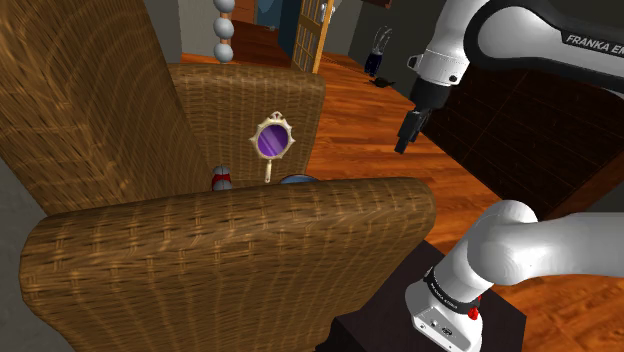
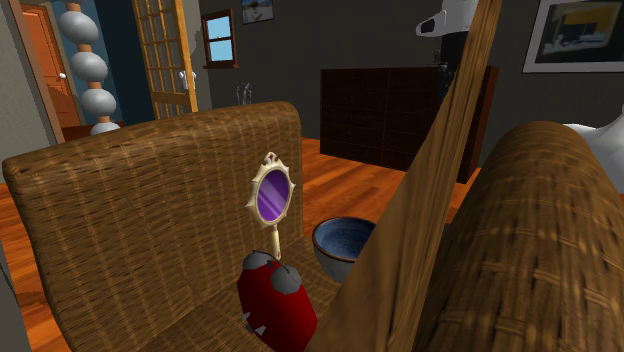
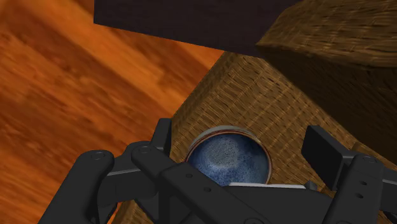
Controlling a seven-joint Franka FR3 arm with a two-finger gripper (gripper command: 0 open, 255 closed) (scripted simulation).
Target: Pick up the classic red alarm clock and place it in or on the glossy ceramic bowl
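Note:
The red alarm clock [image 2: 275, 300] with grey bells stands on the wicker seat [image 2: 190, 320], just under a gold hand mirror [image 2: 273, 200] with purple glass. Only the clock's top [image 1: 220, 181] peeks over the near armrest in the shoulder view. The blue-glazed bowl [image 2: 345, 245] sits on the same seat beside the clock, toward the second exterior view's right. In the wrist view the bowl [image 3: 229, 159] lies well below the gripper [image 3: 242, 147]. My gripper [image 1: 404, 143] hangs in the air above the seat's edge, off to the shoulder view's right. Its fingers [image 3: 324, 153] stand apart, open and holding nothing.
A tall wicker backrest [image 1: 250, 100] and a thick wicker armrest [image 1: 230, 260] enclose the seat. A dark cabinet [image 2: 390, 110] stands on the wooden floor [image 1: 370, 140] behind. The stand [image 1: 420, 325] is at the shoulder view's lower right.

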